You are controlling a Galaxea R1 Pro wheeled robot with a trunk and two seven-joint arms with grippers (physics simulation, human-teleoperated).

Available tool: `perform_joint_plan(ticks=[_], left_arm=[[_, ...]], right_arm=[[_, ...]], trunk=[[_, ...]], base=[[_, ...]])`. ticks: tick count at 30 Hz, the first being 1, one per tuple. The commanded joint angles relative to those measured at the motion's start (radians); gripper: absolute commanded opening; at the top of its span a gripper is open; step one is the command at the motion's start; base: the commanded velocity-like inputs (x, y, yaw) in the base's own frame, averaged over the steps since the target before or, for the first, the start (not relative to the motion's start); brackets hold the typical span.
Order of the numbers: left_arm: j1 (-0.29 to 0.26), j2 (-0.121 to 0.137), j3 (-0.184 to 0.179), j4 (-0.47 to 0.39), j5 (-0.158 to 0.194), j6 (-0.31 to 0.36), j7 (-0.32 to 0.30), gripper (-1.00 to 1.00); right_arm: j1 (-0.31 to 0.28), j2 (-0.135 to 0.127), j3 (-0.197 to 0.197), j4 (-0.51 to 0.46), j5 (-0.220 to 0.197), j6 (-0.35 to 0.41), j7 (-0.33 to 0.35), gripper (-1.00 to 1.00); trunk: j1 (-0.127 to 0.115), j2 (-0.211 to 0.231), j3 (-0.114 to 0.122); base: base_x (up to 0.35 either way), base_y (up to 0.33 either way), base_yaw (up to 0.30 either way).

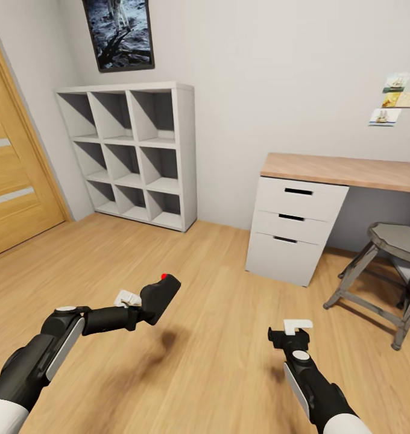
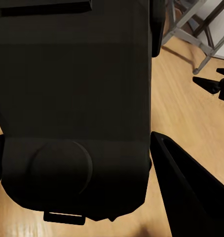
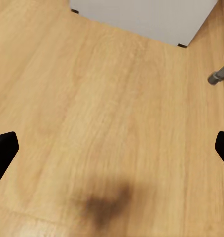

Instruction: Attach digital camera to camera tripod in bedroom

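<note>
Wood floor (image 1: 217,265), white walls; cube shelf (image 1: 132,154) against far wall, worktop (image 1: 350,170) with three drawers at right, grey stool (image 1: 389,265) beside it. Left hand (image 1: 143,308) clamped on camera (image 1: 161,296), held above floor, red button (image 1: 164,276) facing up. In left wrist view, camera body (image 2: 72,108) between fingers (image 2: 191,192). Right hand (image 1: 292,334) spread wide, empty, over bare floor; fingertips (image 3: 4,148) well apart in right wrist view.
</note>
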Motion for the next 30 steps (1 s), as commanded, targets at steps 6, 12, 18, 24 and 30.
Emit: perform_joint_plan(ticks=[6, 12, 18, 24, 30], left_arm=[[-0.001, -0.001, -0.001, 0.0, 0.004, 0.004, 0.0, -1.0], [-0.001, -0.005, 0.0, 0.0, 0.004, 0.004, 0.0, -1.0], [-0.001, -0.025, 0.0, 0.005, 0.0, 0.005, 0.002, -1.0], [-0.001, -0.037, 0.0, 0.01, -0.001, 0.005, 0.004, -1.0], [-0.001, -0.038, 0.0, 0.011, -0.001, 0.004, 0.004, -1.0]], right_arm=[[0.0, 0.0, 0.002, -0.005, 0.005, 0.008, -0.006, 1.0], [0.0, -0.002, 0.001, -0.006, 0.005, 0.007, -0.006, 1.0], [0.0, -0.006, -0.001, -0.006, 0.005, 0.007, -0.007, 1.0], [0.0, -0.003, 0.0, -0.024, 0.005, 0.015, -0.007, 1.0], [0.0, -0.003, 0.001, -0.026, 0.005, 0.018, -0.007, 1.0]], trunk=[[-0.003, 0.001, 0.022], [-0.006, 0.002, 0.046], [-0.008, 0.004, 0.069], [-0.011, 0.005, 0.092], [-0.014, 0.007, 0.115]], base=[[0.0, 0.0, 0.0], [0.0, 0.0, 0.0], [0.0, 0.0, 0.0], [0.0, 0.0, 0.0], [0.0, 0.0, 0.0]])
